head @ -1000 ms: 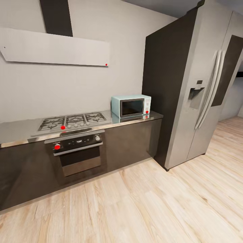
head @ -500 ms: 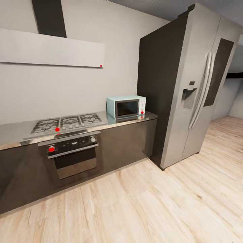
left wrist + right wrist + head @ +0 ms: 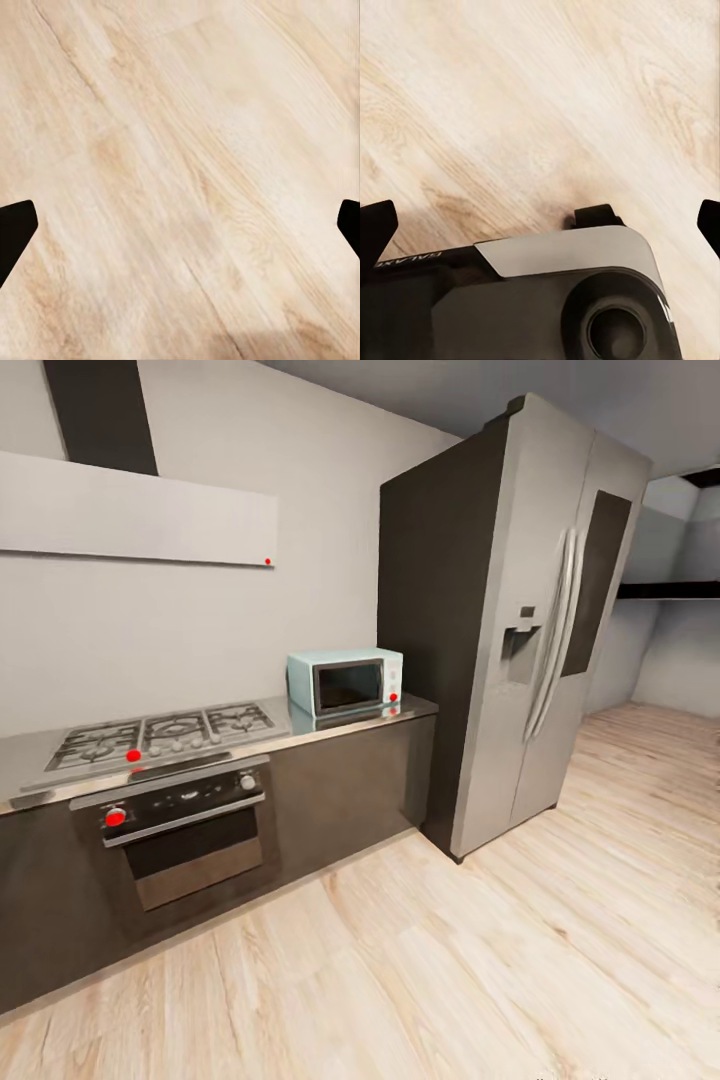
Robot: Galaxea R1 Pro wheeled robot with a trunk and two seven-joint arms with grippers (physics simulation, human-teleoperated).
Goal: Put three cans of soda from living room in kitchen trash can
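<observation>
1. My head camera looked into the kitchen (image 3: 300, 780): a steel worktop (image 3: 330, 722) over dark cabinets (image 3: 345, 790), with a gas hob (image 3: 160, 732) above the oven (image 3: 185, 825).
2. A pale teal microwave (image 3: 345, 682) stood on the worktop's end, just beside the tall steel fridge (image 3: 540, 630).
3. Pale wood floor (image 3: 480, 960) ran in front of the cabinets.
4. My left gripper (image 3: 180, 225) hung over bare floor, fingertips (image 3: 15, 225) spread wide with nothing between them.
5. My right gripper (image 3: 540, 217) was likewise spread and empty, above the robot's dark and grey base (image 3: 532, 300).
6. I could see neither the soda cans nor the bin from here.
</observation>
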